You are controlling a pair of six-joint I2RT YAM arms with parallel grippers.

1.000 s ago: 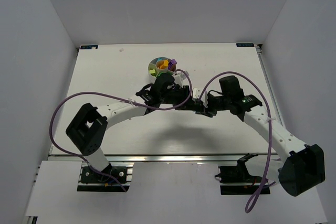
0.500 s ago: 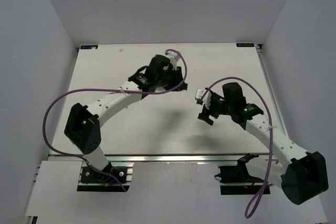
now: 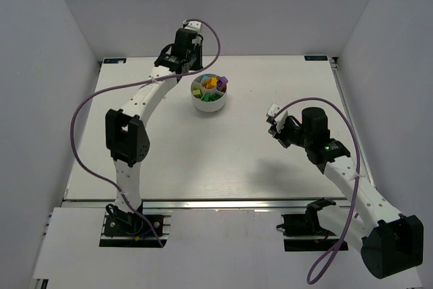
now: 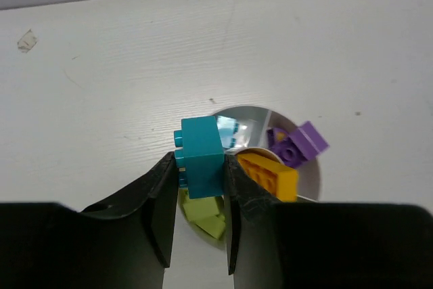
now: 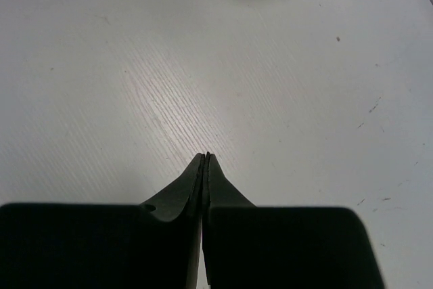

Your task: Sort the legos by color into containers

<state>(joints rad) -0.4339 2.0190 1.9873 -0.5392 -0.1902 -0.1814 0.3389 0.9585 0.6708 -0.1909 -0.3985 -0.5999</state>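
We are starting at the left gripper (image 4: 200, 175). Its two fingers (image 4: 162, 201) are clamping one teal brick (image 4: 199, 147) by its sides, with the studs pointing left in the wrist view. The brick is hanging in the air, up off the table (image 4: 101, 86). From that camera it is covering the left part of the one round white bowl (image 4: 252, 112) below it.

Around the held brick we are counting what is lying in the bowl. One pale blue piece (image 4: 231, 126) is sitting just behind it and one orange-yellow brick (image 4: 272, 174) just to its right. One lime brick (image 4: 206, 213) is showing between the fingers. The purple bricks (image 4: 298, 143) are lying at the right rim, and they are looking like two, though we are not telling them apart with certainty.

From above, the left arm (image 3: 145, 96) is reaching to the far left of the bowl, which is sitting toward the far middle of the table. Two green bricks are showing in its near compartment.

The right gripper (image 5: 205, 159) is pressing its two fingers together tip to tip, with nothing between them. It is hovering over bare table, well apart from the bowl, whose edge is only just showing at the top of its own view.

Two purple cables (image 3: 86, 109) are looping, one along each arm.
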